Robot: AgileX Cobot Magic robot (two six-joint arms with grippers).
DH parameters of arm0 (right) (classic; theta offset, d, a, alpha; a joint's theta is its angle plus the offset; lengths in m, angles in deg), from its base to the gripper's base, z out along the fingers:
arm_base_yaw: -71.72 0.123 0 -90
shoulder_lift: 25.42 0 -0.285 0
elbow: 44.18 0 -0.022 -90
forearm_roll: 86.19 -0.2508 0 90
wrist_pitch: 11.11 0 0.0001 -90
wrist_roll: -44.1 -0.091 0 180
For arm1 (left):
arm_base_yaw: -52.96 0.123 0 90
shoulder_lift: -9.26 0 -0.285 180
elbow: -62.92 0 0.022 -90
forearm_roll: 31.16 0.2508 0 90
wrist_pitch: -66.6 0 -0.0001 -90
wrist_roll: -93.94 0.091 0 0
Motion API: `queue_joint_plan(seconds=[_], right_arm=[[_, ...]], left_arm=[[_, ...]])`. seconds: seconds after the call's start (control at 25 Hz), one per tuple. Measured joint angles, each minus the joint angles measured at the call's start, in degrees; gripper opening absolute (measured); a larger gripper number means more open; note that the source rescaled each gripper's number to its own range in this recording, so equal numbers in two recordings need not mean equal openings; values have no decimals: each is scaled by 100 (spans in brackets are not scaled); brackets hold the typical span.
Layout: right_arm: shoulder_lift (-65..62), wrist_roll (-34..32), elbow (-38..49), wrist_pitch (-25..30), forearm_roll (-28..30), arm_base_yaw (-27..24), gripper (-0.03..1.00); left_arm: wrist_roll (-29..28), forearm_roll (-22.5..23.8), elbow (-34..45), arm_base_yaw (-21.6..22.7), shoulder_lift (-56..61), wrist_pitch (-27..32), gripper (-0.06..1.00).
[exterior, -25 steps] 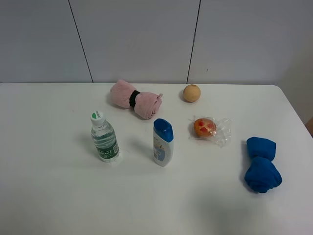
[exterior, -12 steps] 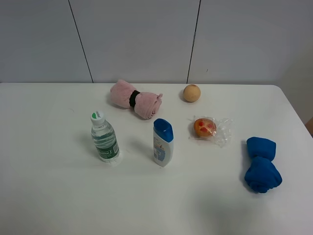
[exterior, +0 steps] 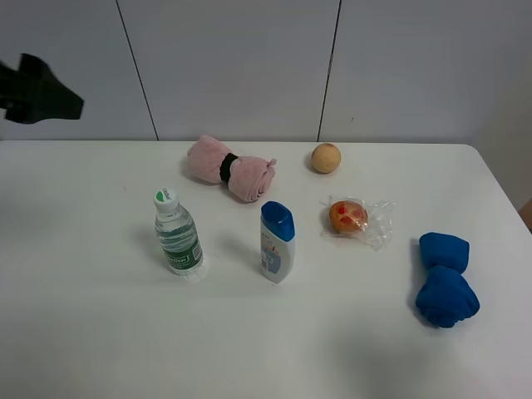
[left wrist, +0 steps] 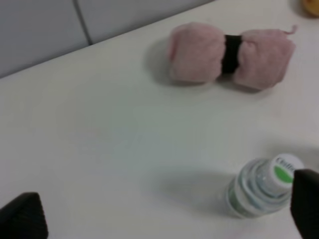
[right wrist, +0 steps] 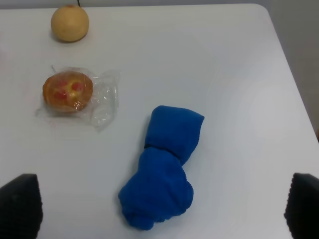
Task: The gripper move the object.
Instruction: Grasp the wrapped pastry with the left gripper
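Now the left arm (exterior: 41, 98) shows at the upper left of the overhead frame, past the white table (exterior: 100, 332). Half a second ago no arm was in view. I read it as the approach only starting; nothing has shifted.

- Blue rolled towel (exterior: 445, 278): lower right.
- Pink rolled towel (exterior: 229, 168): top centre.
- Water bottle (exterior: 177, 234) and blue-capped white bottle (exterior: 276, 243): mid-frame.
- Target, the wrapped bun (exterior: 349, 217): right of centre, between the tan ball (exterior: 326, 157) and the blue towel, untouched.
- Left gripper (left wrist: 164, 211): spread wide, empty, well apart from the bun.
- Right gripper (right wrist: 162, 206): also wide, empty.
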Motion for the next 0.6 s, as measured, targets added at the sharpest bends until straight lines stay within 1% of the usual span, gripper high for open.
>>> queue_joint_plan(seconds=[0.12,0.24,0.32,0.4,0.48,0.6], right_arm=[[0,0,0,0,0,0,100],[0,0,0,0,0,0,100],[0,0,0,0,0,0,100],[0,0,0,0,0,0,100],[0,0,0,0,0,0,100],[0,0,0,0,0,0,100]], left_arm=[[-30,159,-658,-999,-947,-194,100],[-51,167,-1323,-1877,-1900,-529,100],[-51,149,-1796,-2366,-2490,-667,100],[-51,48,-2259,-2787,-3115,-704,100],[-51,-95,-2757,-3083,-3633,-716,100],[-111,-220,-3368,-3396,-4305,-755,100]])
